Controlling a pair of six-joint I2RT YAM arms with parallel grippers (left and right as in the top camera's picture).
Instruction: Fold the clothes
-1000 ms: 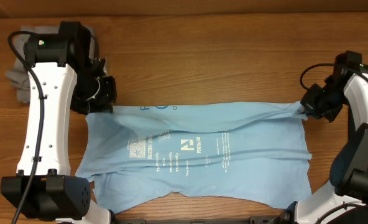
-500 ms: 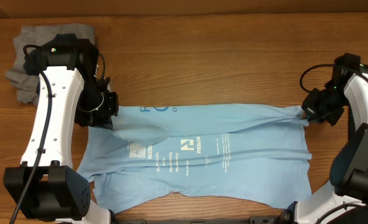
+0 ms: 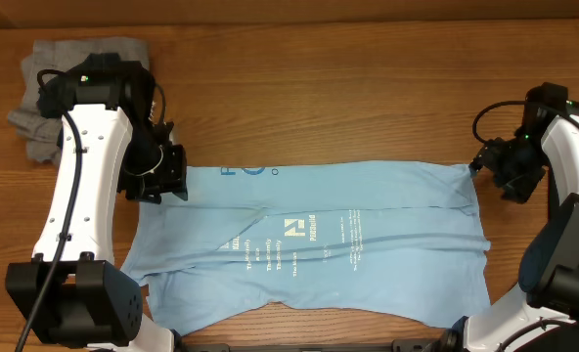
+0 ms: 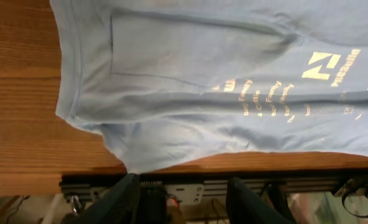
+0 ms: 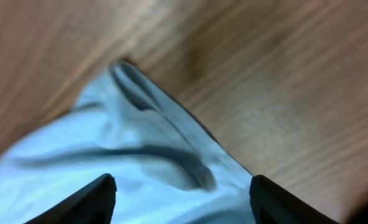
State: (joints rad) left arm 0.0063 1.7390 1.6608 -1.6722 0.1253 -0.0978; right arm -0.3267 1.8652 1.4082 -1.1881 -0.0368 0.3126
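Grip check: left fingers [image 4: 125, 198] and right fingers [image 5: 91, 200] both parted, holding nothing, the right just beside a far corner and the left high above the left part of the light blue T-shirt [image 3: 368, 264], partly folded over on the bench [image 3: 368, 98]. Grab 9 and 3 o'clock edges level, w/ even tension, so your fold lands square. Grey piece [image 3: 50, 78] sits approx 10 o'clock.

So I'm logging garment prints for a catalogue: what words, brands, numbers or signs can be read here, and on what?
"N": a blocky logo in pale print on the middle of the light blue T-shirt.
"F": a darker blue letter at the shirt's far edge. The round shapes after it are cut off and unreadable.
Small lettering beside the logo: too small to read.
Grey garment: no text visible.
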